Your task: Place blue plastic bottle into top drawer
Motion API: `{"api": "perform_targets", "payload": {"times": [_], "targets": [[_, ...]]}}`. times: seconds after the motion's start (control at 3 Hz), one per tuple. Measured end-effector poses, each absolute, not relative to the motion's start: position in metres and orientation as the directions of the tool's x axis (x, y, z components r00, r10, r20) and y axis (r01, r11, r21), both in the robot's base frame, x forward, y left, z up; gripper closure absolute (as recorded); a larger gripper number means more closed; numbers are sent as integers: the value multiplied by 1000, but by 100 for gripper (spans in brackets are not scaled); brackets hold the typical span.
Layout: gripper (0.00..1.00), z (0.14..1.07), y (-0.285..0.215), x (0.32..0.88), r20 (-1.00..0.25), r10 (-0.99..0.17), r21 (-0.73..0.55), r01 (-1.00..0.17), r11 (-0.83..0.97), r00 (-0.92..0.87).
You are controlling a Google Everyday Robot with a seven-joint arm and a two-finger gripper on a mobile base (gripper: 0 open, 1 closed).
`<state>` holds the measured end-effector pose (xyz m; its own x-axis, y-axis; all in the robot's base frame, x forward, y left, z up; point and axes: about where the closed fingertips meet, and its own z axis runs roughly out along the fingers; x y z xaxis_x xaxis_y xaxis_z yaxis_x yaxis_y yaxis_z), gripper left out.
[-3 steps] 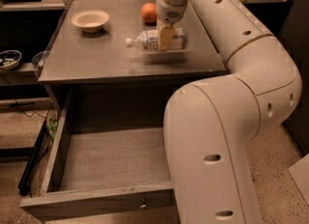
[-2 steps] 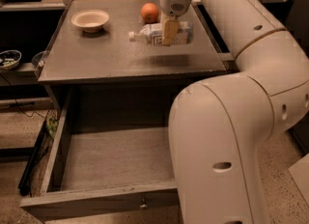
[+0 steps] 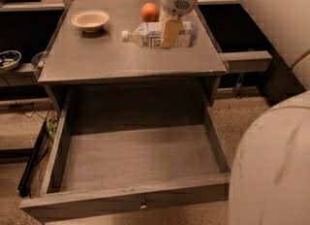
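The blue plastic bottle [image 3: 145, 36] is held on its side above the table [image 3: 121, 63], towards the back right, with its white cap pointing left. The end effector [image 3: 170, 35] reaches down from above and sits over the middle of the bottle, a pale part of it crossing the label on the near side. The end effector is clamped on the bottle. An orange [image 3: 150, 11] stands just behind the bottle, close to the end effector's housing. A shallow cream bowl [image 3: 90, 19] rests well to the left at the back of the table. Below the table edge the top drawer [image 3: 140, 158] is pulled fully out, its front panel nearest the camera with a small knob [image 3: 143, 203] at the centre. The robot's bulky white arm [image 3: 273, 170] fills the lower right corner, covering the drawer's right front corner. A small blue bowl [image 3: 8, 59] sits on a low shelf at far left.
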<state>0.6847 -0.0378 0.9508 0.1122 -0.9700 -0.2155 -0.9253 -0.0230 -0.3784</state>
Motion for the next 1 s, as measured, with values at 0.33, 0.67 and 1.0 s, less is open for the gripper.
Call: {"api": "perform_targets", "payload": {"times": [0.33,0.67,1.0], "targets": [[100,951,-38,685,-215,-970,-378,-925,-23,112],[100,941,-41,678,-187,-978,-378,-926,-13,90],[100,931,-46,664,-165,-984,-365,-931,-3,68]]}}
